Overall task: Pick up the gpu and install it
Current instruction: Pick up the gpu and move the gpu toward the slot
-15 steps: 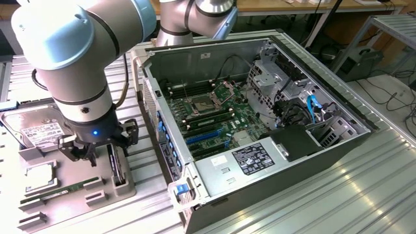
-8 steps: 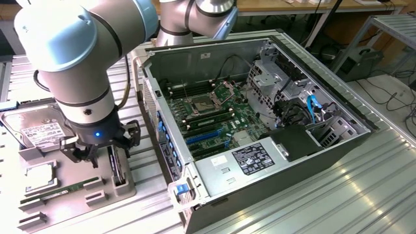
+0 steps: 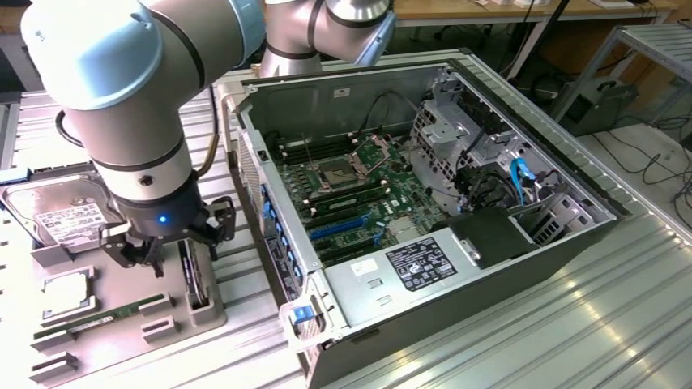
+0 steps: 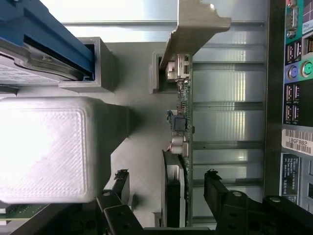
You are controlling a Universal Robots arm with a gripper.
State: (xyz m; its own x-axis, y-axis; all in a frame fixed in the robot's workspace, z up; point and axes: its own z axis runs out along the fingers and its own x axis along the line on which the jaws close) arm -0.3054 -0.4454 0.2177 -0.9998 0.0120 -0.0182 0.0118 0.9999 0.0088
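Pincer (image 3: 168, 247) released, jaws spread wide, nothing in my hold. It hangs over the gpu (image 4: 184, 122), which stands on its long edge in a slot of the grey holder tray (image 3: 119, 285), just beside the open computer case (image 3: 433, 203) on the worktop (image 3: 562, 324). From the wrist view, my fingers (image 4: 213, 182) sit one on each side of the card, neither touching. The finger on the bare board side is nearer than the one facing the fan. Silver end bracket (image 4: 195, 24) sits at the far end, close to the slot wall. Hard drive (image 3: 65, 215) and RAM stick (image 3: 92, 320) lie in the same tray, apart from the card. Risks as I judge them: closing off-centre could shove the card sideways and tilt it in its slot, a pad landing on the fan shroud may slip, and the bracket may snag the tray.
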